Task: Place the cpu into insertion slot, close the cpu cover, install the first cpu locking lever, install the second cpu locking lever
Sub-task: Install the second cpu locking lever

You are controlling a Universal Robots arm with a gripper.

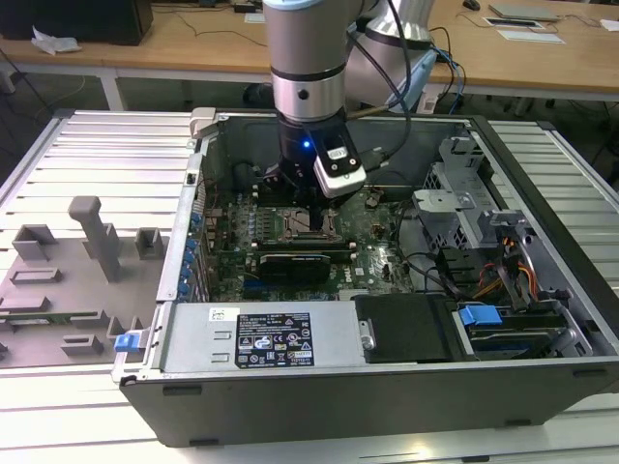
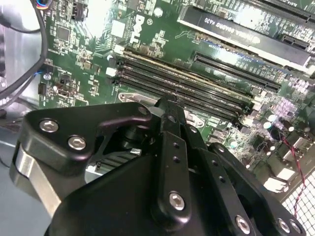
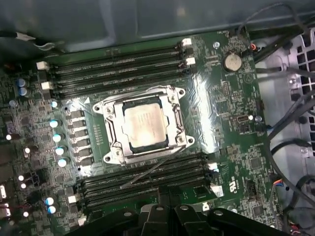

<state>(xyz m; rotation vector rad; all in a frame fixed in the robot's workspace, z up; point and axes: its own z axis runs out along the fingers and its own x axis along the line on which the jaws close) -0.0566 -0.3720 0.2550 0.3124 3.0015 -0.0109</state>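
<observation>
Just end effector (image 2: 165, 110) above cpu (image 3: 143, 123)

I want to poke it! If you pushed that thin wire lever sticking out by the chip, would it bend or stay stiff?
The lever looks like thin bare metal wire, so it would probably flex a little and spring back. It seems fixed near the cover, so a push would likely swing it, not slide it. It slants out over the memory slots, so it looks unlatched and loose.
</observation>
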